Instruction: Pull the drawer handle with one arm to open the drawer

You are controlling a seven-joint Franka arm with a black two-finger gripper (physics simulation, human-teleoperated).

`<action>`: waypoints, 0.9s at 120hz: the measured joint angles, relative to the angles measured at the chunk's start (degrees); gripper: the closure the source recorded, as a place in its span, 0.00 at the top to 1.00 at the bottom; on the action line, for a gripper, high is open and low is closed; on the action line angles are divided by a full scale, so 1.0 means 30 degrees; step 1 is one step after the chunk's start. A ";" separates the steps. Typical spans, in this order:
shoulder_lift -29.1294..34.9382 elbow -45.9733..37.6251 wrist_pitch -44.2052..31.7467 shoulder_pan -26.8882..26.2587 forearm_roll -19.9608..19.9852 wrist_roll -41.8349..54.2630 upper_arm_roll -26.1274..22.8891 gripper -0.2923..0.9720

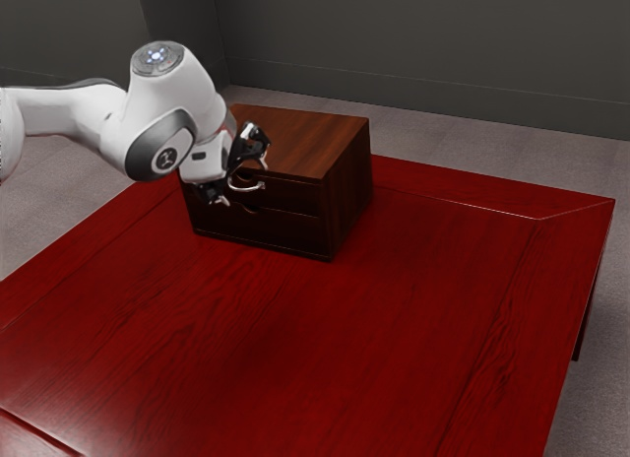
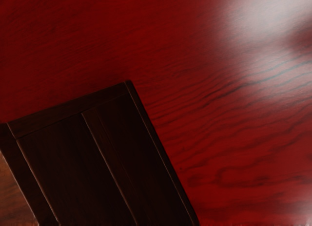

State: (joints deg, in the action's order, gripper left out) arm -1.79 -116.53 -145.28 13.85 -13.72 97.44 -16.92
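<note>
Jaws stand open at the drawer handle (image 1: 246, 184), cabinet (image 1: 320, 166) front edge facing wide table (image 1: 394, 329) surface.

Cabinet (image 1: 313, 142): on the table (image 1: 394, 329) — toward its far edge, at the exterior view's left.
My gripper (image 1: 226, 187): at the cabinet's front, by the drawer handle (image 1: 248, 185).

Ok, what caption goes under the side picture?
A white robot arm puts its gripper at the handle of a dark wooden drawer box on a red table.
</note>
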 joint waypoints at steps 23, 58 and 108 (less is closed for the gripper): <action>-0.1058 0.0042 -0.1961 0.0480 -0.0418 -0.0083 0.0015 0.77; -0.2770 0.0217 -0.3970 0.1389 -0.1034 -0.0171 0.0040 0.77; -0.3964 0.0805 -0.4942 0.2084 -0.1106 -0.0228 0.0201 0.77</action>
State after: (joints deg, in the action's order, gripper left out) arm -13.68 -114.11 -160.10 20.10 -17.04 96.75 -16.32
